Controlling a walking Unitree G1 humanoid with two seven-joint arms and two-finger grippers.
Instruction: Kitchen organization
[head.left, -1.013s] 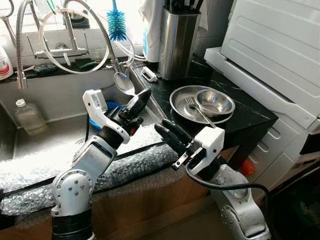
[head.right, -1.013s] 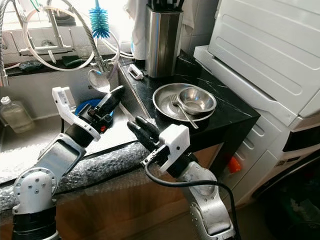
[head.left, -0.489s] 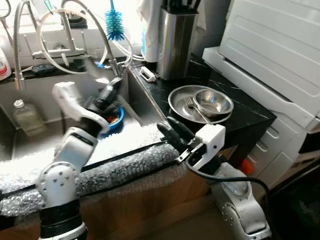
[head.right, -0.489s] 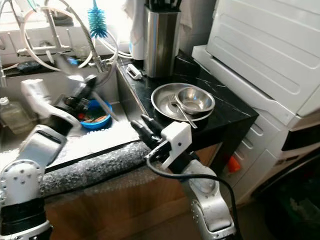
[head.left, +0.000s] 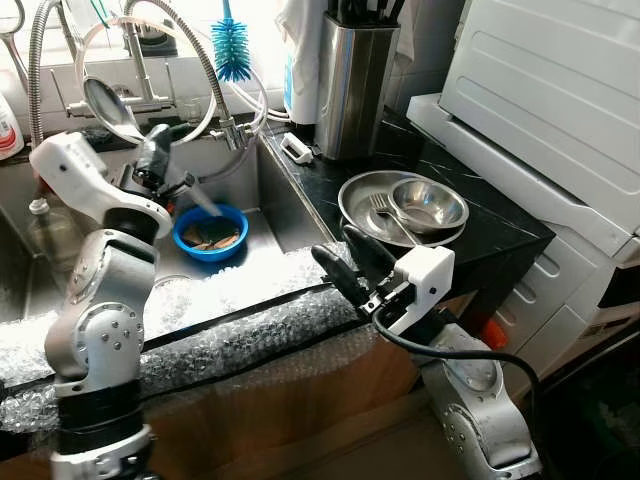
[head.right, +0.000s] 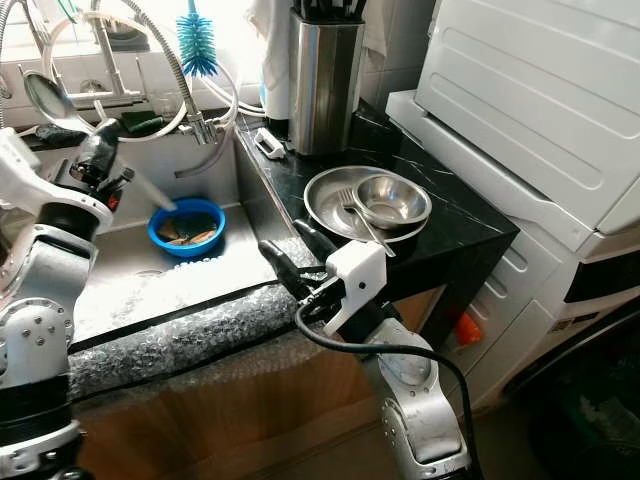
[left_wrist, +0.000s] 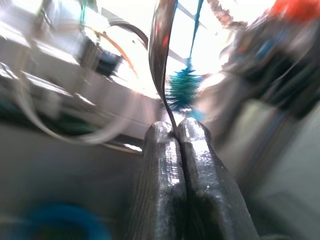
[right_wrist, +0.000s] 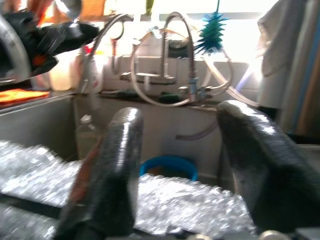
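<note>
Nearest the camera, along the sink's front edge, a strip of bubble wrap (head.left: 250, 335) is lying over the rim.

Right gripper (head.left: 345, 262): hovering just above that wrapped edge, beside the black tabletop (head.left: 480, 235); its fingers (right_wrist: 112, 165) are standing apart, holding nothing.

Left gripper (head.left: 155, 160): raised over the sink (head.left: 260, 250), its fingers (left_wrist: 160, 165) pressing together on the thin handle of a metal ladle (head.left: 108, 103). The ladle's bowl is pointing up toward the tap hoses.

Blue bowl (head.left: 210, 231): sitting on the sink floor below the left gripper, holding some scraps too small to identify.

Steel plate (head.left: 360, 212): resting on the tabletop to the right of the sink, carrying a small steel bowl (head.left: 430, 203) and a fork (head.left: 392, 215) leaning against it.

Clear bottle (head.left: 50, 232): standing at the sink's left wall.

Farther back, a steel knife block (head.left: 348, 85) is standing at the tabletop's rear, with a blue bottle brush (head.left: 232, 48) hanging beside the coiled tap hose (head.left: 190, 55). A white appliance (head.left: 550, 110) is occupying the right side.
</note>
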